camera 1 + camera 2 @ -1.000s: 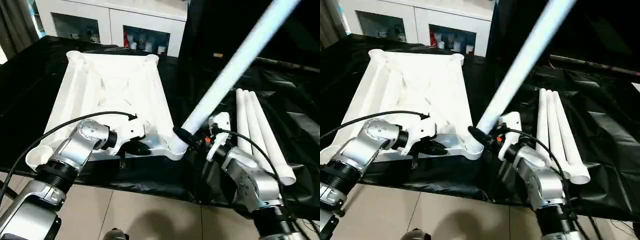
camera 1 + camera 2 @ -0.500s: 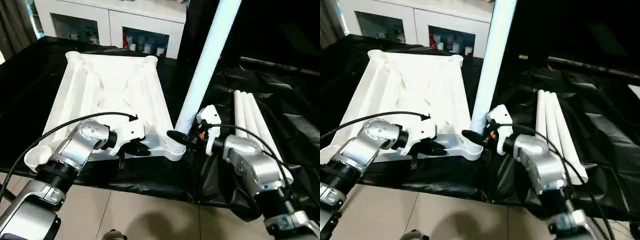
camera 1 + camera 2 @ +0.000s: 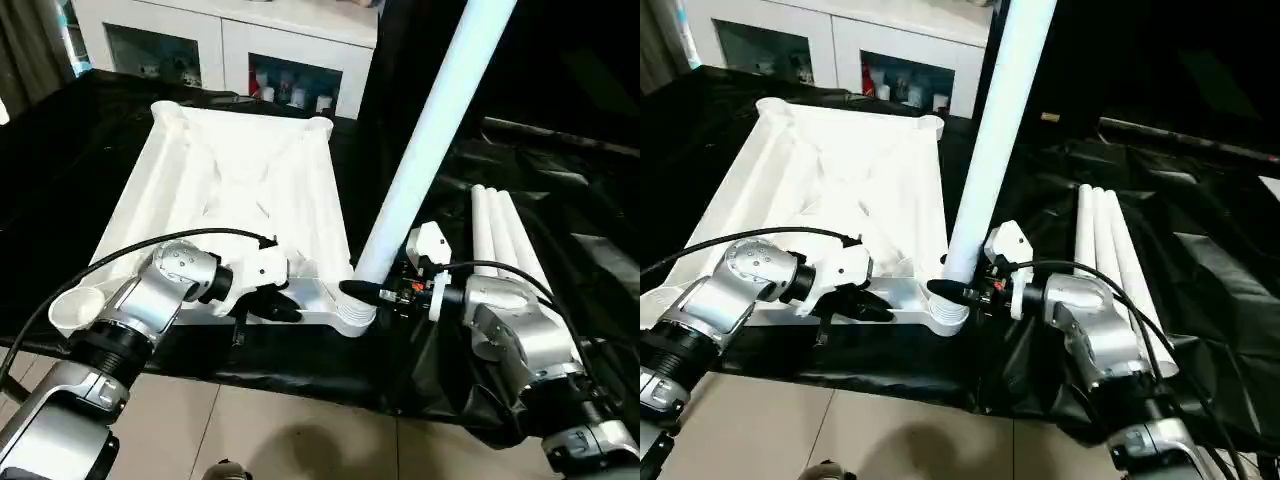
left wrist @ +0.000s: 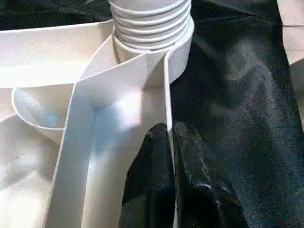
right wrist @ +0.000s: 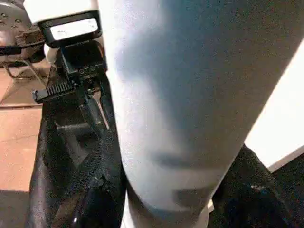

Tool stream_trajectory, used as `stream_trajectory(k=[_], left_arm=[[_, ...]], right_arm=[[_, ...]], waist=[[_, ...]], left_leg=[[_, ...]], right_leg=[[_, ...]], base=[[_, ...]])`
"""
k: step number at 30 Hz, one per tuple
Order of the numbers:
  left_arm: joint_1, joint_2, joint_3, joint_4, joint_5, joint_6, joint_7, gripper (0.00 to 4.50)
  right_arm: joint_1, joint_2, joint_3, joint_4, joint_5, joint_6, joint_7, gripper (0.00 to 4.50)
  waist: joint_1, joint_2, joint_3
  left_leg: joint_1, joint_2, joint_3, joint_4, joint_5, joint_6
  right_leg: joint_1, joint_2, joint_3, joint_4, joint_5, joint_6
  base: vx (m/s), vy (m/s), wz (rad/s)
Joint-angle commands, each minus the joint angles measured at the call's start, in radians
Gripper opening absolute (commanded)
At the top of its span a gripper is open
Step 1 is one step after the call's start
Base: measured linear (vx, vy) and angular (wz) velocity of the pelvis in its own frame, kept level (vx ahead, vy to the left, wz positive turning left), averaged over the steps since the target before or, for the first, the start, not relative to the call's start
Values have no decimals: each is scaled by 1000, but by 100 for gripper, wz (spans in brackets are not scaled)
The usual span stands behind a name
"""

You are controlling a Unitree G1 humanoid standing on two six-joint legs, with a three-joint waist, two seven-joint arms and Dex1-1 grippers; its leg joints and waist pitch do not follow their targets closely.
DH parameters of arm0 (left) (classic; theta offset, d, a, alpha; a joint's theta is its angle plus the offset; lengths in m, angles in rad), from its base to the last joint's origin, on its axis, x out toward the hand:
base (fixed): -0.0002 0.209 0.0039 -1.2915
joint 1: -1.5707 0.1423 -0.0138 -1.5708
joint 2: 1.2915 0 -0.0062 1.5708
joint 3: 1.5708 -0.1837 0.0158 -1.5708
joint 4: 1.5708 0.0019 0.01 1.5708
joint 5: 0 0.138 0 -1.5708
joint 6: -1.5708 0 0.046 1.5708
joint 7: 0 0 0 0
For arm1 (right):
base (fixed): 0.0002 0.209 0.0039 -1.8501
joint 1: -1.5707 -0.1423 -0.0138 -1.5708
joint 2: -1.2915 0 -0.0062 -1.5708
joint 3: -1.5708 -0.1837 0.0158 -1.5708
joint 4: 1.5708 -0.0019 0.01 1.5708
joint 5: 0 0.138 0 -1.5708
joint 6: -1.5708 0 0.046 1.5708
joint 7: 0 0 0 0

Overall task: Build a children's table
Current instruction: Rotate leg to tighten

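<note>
The right gripper [image 3: 372, 291] pinches a leaning leg [image 3: 425, 150]; the left gripper [image 4: 172, 156], pressed together on the tabletop's rim [image 4: 167, 85], steadies it. Cross-threading in the socket [image 3: 352, 311] looks likely.

One table top [image 3: 240, 190] is counted, ribbed side up on the black sheet [image 3: 560, 200]. Four legs are counted: one leg [image 3: 425, 150] is stood in the top's near corner socket [image 3: 357, 310], and three legs [image 3: 505, 240] are laid together near the sheet's right edge. Two grippers are seen.
</note>
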Motion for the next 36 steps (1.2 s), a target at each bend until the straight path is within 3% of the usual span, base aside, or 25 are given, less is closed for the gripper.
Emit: stream_trajectory(k=[1,2,4,10,13,14,15,18,19,20,21,22,23,24,26,27,28,29,30,31,32,33,34,35,36], left_arm=[[-53,-10,25,-11,1,-17,20,0],[-55,-11,27,-4,7,-11,33,0],[-58,-16,35,9,16,13,69,0],[-73,-54,60,4,17,142,157,0],[-91,-84,67,-2,30,255,229,0],[-97,-95,73,0,33,291,254,0],[-107,-119,89,4,39,361,312,0],[-110,-154,105,-7,64,468,405,0],[-105,-160,106,-19,72,496,425,0],[-104,-161,106,-22,73,501,428,0],[-90,-171,106,-73,79,555,450,0],[-81,-177,105,-119,79,599,456,0],[-73,-181,102,-162,80,635,459,0],[-67,-183,99,-189,81,657,461,0],[-62,-186,95,-209,82,680,473,0],[-62,-186,95,-209,82,680,473,0],[-61,-188,98,-204,81,679,483,0],[-61,-188,103,-197,78,679,494,0],[-60,-187,105,-195,76,679,500,0],[-59,-185,106,-193,76,675,505,0],[-57,-181,108,-192,76,665,509,0],[-55,-178,110,-196,75,664,511,0],[-50,-176,111,-210,74,674,514,0],[-48,-174,116,-214,73,663,518,0],[-47,-173,118,-214,73,659,520,0]], right_arm=[[42,-10,11,211,-112,38,-139,188],[34,-2,5,233,-121,30,-171,188],[13,17,-9,280,-142,10,-255,188],[-109,110,-54,453,-159,-2,-517,187],[-192,169,-73,553,-158,-13,-669,187],[-211,183,-79,575,-156,-15,-706,187],[-246,213,-95,611,-142,-16,-761,187],[-313,273,-128,686,-107,-19,-854,187],[-331,292,-141,707,-94,-17,-877,187],[-333,294,-142,709,-93,-17,-881,187],[-353,313,-147,733,-91,-17,-903,187],[-363,321,-148,746,-92,-18,-913,187],[-375,329,-150,762,-93,-20,-923,187],[-382,333,-152,773,-92,-22,-928,187],[-394,340,-154,794,-95,-30,-930,187],[-394,340,-154,794,-95,-30,-930,187],[-397,341,-153,799,-97,-29,-926,187],[-402,343,-153,809,-103,-30,-922,187],[-406,345,-154,818,-107,-32,-920,187],[-410,347,-157,826,-112,-34,-917,187],[-414,347,-155,831,-117,-38,-911,187],[-416,346,-153,834,-121,-42,-906,187],[-420,346,-152,839,-126,-47,-902,187],[-426,345,-145,841,-135,-54,-897,187],[-427,345,-143,841,-138,-56,-896,187]], waist=[[-5,28,-39],[-13,26,-35],[-20,28,-37],[-52,32,-40],[-66,34,-35],[-72,37,-34],[-79,36,-37],[-86,52,-30],[-87,40,-31],[-86,43,-28],[-86,32,-26],[-80,36,-27],[-82,28,-26],[-81,24,-26],[-83,22,-23],[-81,30,-21],[-81,38,-24],[-76,39,-23],[-58,38,-17],[-58,19,-17],[-56,-5,-19],[-39,-29,-16],[-36,-21,-19],[-27,-2,-36],[-41,7,-43]], left_leg=[[38,65,-37,-89,-451,-82],[45,63,-43,-88,-512,-94],[37,64,-57,-94,-524,-107],[28,62,-75,-109,-626,-146],[39,59,-78,-104,-682,-149],[43,59,-81,-103,-710,-149],[33,63,-84,-111,-723,-155],[37,64,-88,-133,-834,-168],[39,65,-85,-134,-849,-166],[41,63,-82,-138,-862,-163],[41,62,-75,-139,-860,-157],[46,60,-74,-134,-849,-158],[47,57,-75,-128,-827,-149],[49,54,-81,-110,-771,-138],[33,57,-89,-109,-698,-123],[32,61,-91,-115,-714,-127],[14,80,-85,-161,-812,-151],[7,82,-77,-181,-839,-157],[2,80,-40,-216,-878,-163],[16,71,-27,-205,-851,-150],[53,54,-30,-153,-785,-137],[140,7,-26,24,-456,-74],[21,35,-56,-17,-227,-33],[-23,51,-62,-89,-157,-73],[15,72,-69,-101,-249,-103]], right_leg=[[-2,-105,49,-105,-356,-188],[-10,-109,48,-116,-471,-167],[-4,-115,45,-121,-547,-135],[1,-110,20,-115,-496,-145],[-10,-113,10,-128,-554,-132],[-8,-114,-2,-136,-574,-123],[5,-114,-9,-125,-530,-127],[2,-94,-27,-119,-450,-130],[2,-93,-30,-117,-451,-130],[1,-95,-32,-116,-462,-128],[0,-97,-32,-119,-494,-120],[-2,-105,-30,-125,-528,-111],[-5,-110,-29,-136,-557,-103],[-3,-131,-31,-155,-621,-84],[18,-144,-49,-170,-683,-52],[22,-138,-53,-166,-670,-52],[43,-99,-53,-96,-457,-92],[46,-86,-51,-69,-391,-105],[37,-61,-50,-32,-354,-124],[20,-62,-40,-46,-400,-116],[-19,-88,-23,-106,-556,-88],[-105,-189,-2,-247,-895,-30],[24,-222,22,-196,-858,-19],[60,-145,-23,-149,-618,-14],[19,-114,-27,-112,-341,-66]], base=[[0,0,0],[0,0,0],[0,0,0],[-13,9,-7],[-49,28,-20],[-58,28,-17],[-49,37,-20],[-33,30,-16],[0,0,0],[0,0,0],[0,0,0],[0,0,0],[0,0,0],[0,0,0],[2,-13,-20],[6,-3,-20],[0,0,0],[0,0,0],[0,0,0],[47,-83,17],[47,-83,17],[18,-101,9],[43,-23,-38],[43,-23,-38],[89,20,-38]])
